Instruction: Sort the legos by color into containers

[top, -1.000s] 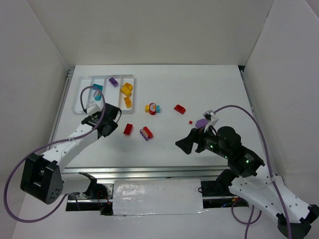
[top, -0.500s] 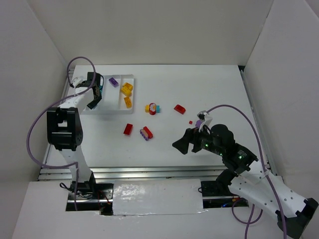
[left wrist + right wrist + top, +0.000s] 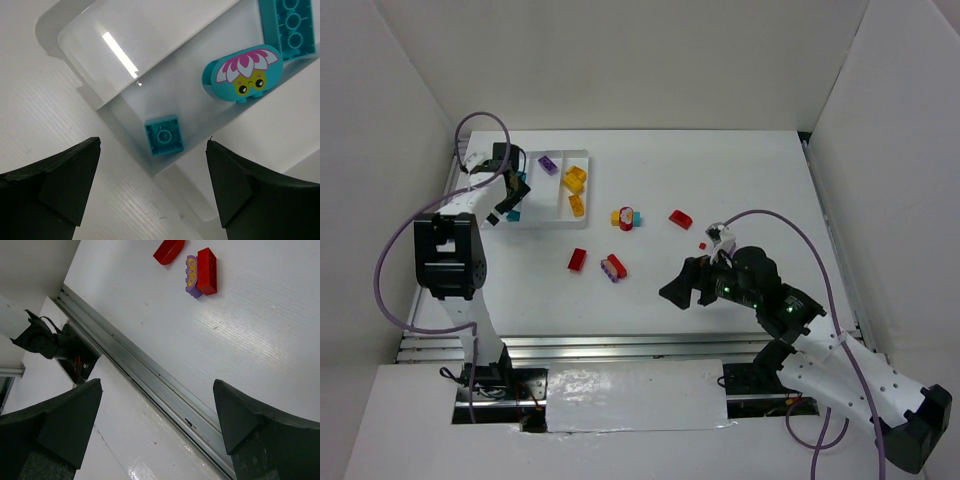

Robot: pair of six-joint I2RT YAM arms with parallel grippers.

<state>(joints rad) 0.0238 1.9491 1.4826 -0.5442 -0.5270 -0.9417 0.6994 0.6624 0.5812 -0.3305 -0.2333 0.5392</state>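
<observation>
Right gripper [image 3: 680,286] hangs over the bare table [image 3: 760,190] near the front edge. Its jaws are spread wide, with nothing between the fingers [image 3: 55,425]. Its wrist view looks across the metal rail [image 3: 150,377] at the table edge. Loose legos lie beyond it, well apart from it: red-and-purple brick [image 3: 613,267] with red brick [image 3: 578,259] just beside it on the left, both also at the top of the right wrist view. Further out are a tiny red piece [image 3: 702,244], then a second red brick [image 3: 680,218] and a yellow-red-teal cluster [image 3: 626,217], near each other mid-table. Far left is the white tray [image 3: 550,198], its long compartments running away from the arms. Left gripper [image 3: 506,207] is above the tray's near left end, pointing down, jaws spread, holding nothing. Small teal square brick [image 3: 164,135] sits hollow side up in the end corner of a compartment, in line with the gap between the left fingers [image 3: 55,180], touching neither. Further along the same compartment are a teal flower-face piece [image 3: 242,74] and, beyond it, a long teal brick [image 3: 292,27]. It is probably the second compartment from the left, but the arm covers most of it in the top view. Purple brick [image 3: 548,164] lies at the far end of the next compartment, and three yellow bricks [image 3: 575,179] are in the rightmost one.
</observation>
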